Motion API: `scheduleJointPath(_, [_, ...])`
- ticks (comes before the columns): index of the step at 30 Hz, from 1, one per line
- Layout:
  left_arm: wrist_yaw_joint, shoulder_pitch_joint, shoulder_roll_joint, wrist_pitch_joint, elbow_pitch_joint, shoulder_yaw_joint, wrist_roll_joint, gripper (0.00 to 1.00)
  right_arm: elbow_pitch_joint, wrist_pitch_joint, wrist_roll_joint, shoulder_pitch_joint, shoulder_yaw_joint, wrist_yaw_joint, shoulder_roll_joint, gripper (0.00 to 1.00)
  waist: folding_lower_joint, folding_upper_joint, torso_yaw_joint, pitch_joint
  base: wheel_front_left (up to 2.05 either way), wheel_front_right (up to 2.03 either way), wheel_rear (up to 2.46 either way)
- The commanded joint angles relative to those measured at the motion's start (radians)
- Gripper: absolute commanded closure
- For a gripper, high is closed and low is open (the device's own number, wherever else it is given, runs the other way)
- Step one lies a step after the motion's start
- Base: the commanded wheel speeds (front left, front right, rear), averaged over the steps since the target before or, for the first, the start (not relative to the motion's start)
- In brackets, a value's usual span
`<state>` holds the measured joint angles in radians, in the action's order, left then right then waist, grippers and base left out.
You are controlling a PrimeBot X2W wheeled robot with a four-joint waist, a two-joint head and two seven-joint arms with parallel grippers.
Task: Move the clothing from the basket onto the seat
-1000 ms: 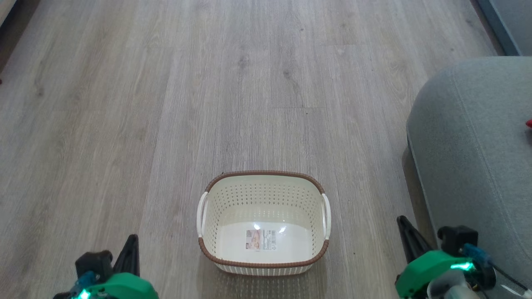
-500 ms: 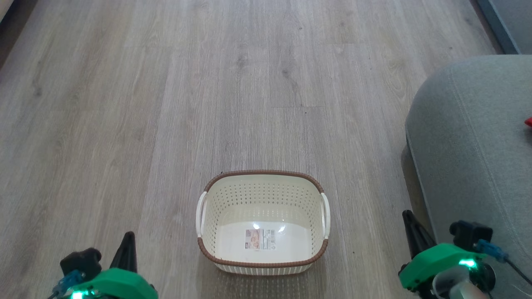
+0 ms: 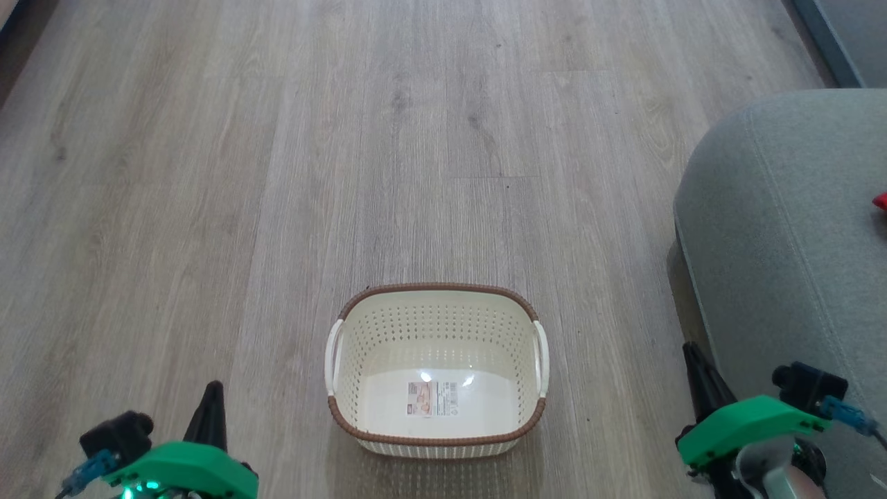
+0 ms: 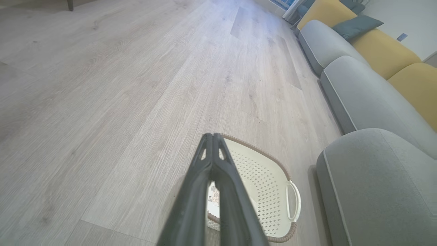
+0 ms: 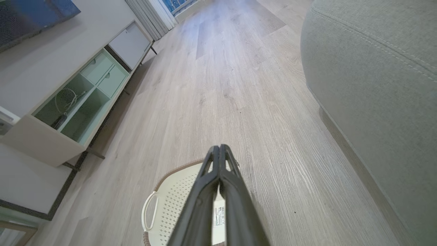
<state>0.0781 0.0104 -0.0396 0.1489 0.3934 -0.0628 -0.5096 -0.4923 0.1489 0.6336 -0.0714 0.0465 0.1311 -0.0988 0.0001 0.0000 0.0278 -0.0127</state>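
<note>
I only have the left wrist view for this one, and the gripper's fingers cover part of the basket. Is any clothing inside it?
Observer: No. From the head view the basket holds nothing but its sticker label.
Operator: Any clothing on the seat?
Observer: A sliver of red fabric lies on the seat at the head view's right edge.
Operator: Is the right gripper carrying something?
Observer: No. In its wrist view the right gripper is shut with nothing between its fingers.
</note>
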Motion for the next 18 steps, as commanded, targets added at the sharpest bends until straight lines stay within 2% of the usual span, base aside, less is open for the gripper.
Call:
scheduleJointPath(1, [0.008,-0.054,-0.006,-0.009,-0.039,-0.014,-0.036,1.00,0.042,-0.007,0.033,-0.042,-0.005,0.000,0.000,1.00,0.0000,0.0000,0.000,0.000,0.00,0.00,0.00])
scheduleJointPath(18, [0.017,-0.067,-0.007,-0.058,-0.060,-0.022,-0.241,1.00,0.081,-0.056,0.214,-0.041,-0.035,0.000,0.010,1.00,0.0000,0.0000,-0.006,0.003,0.00,0.00,0.00])
